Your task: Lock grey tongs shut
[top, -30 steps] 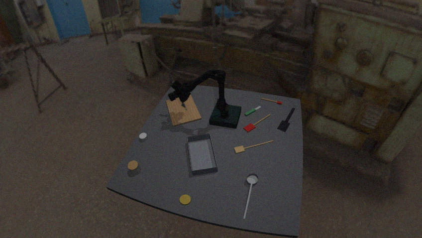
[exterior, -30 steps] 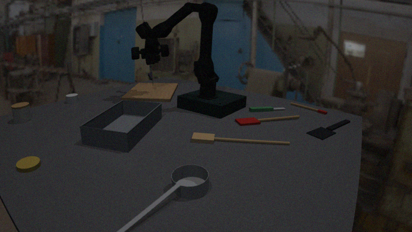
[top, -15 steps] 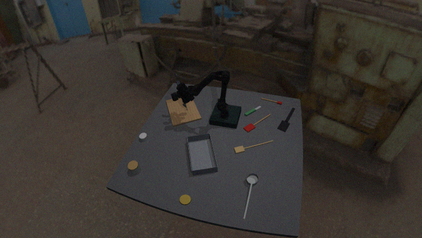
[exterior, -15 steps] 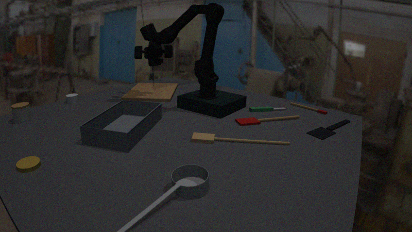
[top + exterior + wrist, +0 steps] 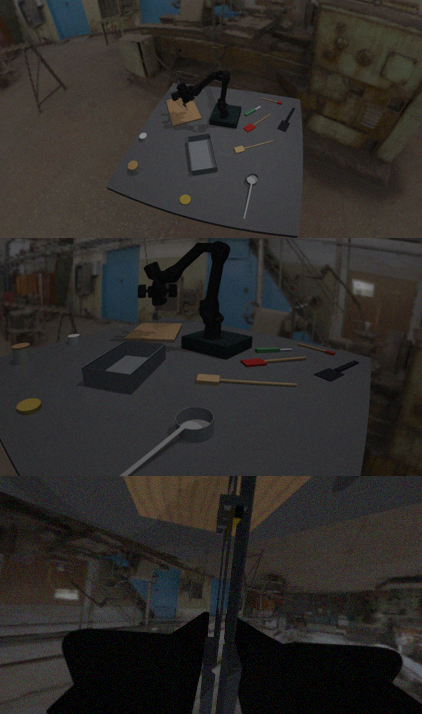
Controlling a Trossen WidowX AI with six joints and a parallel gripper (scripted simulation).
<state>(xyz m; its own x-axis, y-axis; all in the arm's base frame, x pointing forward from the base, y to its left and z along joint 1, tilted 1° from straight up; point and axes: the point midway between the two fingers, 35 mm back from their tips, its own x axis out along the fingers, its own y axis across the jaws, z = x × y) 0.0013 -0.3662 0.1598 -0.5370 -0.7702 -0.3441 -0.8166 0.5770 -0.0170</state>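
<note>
Dim workshop, blue doors and worn machinery round a dark grey table (image 5: 224, 191) (image 5: 265, 438). My gripper (image 5: 182, 95) (image 5: 158, 297) (image 5: 217, 617) is nearly closed, fingers clamped on the grey tongs (image 5: 184, 106) (image 5: 156, 316) (image 5: 240, 561). Tongs are up in the air above the wooden board (image 5: 184, 112) (image 5: 159, 329) (image 5: 175, 501), steeply tilted, arms close together. Can't tell if the lock is engaged, or if the low end touches wood. Board sits beside the arm's dark base (image 5: 236, 121) (image 5: 190, 347). Roasting tin (image 5: 215, 159) (image 5: 106, 380) stands on the table, no tongs across it. Farther out: red spatula (image 5: 249, 127) (image 5: 253, 362), green-handled tool (image 5: 250, 112) (image 5: 267, 350), long-handled pan (image 5: 250, 191) (image 5: 200, 432), yellow disc (image 5: 185, 199) (image 5: 29, 406).
</note>
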